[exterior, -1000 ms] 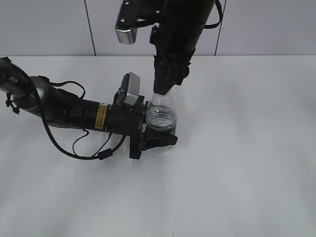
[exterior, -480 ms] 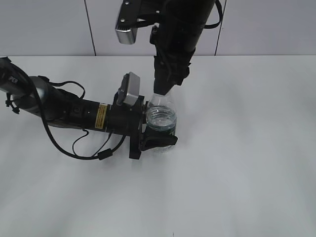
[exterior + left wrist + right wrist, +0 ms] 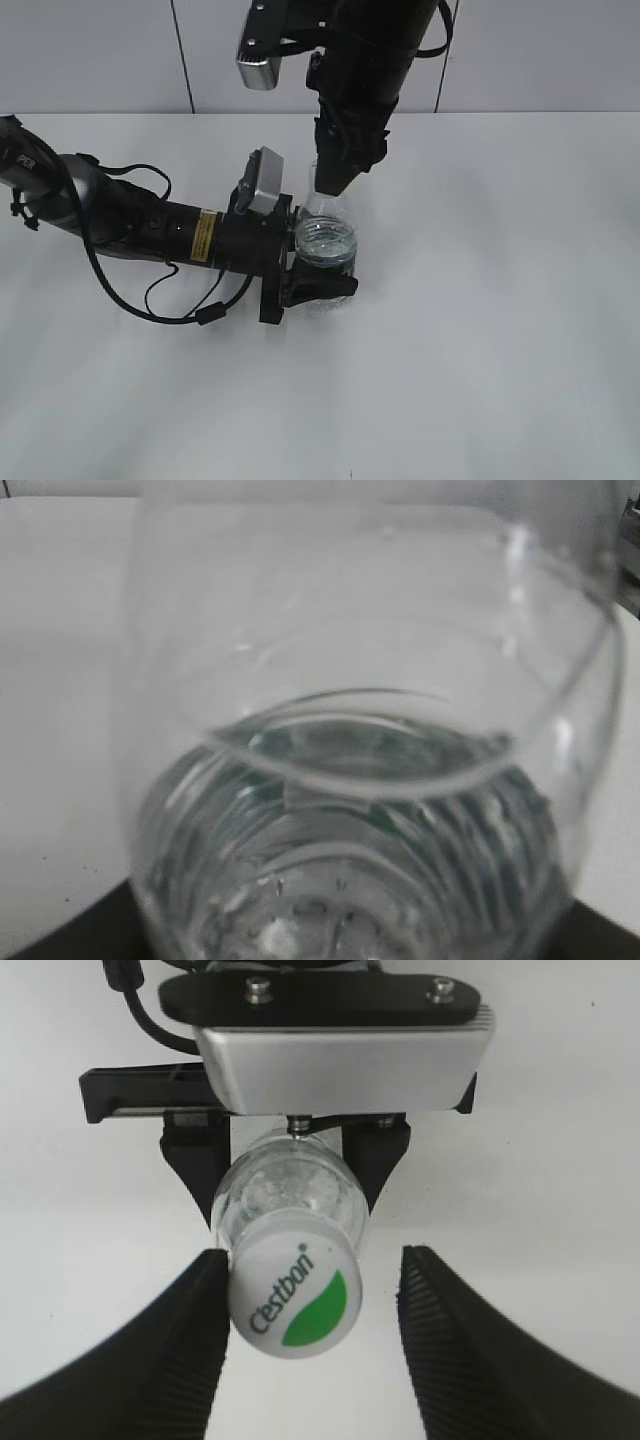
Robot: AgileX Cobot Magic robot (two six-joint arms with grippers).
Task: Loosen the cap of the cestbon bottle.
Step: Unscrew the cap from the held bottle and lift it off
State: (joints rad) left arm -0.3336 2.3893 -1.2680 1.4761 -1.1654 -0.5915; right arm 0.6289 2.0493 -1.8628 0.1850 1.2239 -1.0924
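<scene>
Cap (image 3: pixel 295 1296) sits between my right gripper (image 3: pixel 310 1345) fingers, spread, one touching its edge, the other apart; I judge a twist stroke finished, next needing a re-close; left gripper (image 3: pixel 318 283) clamps the cestbon bottle (image 3: pixel 326 245) body beneath the cap; clear, upright, part-filled, white cap marked green.

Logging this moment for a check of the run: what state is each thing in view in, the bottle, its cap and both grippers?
cestbon bottle: upright on the table, partly filled with water, clamped around its body.
cap: on the bottle neck; touching one finger, a gap to the other.
left gripper: shut on the bottle's body from the side.
right gripper: above the bottle, jaws open astride the cap, not gripping it.
</scene>
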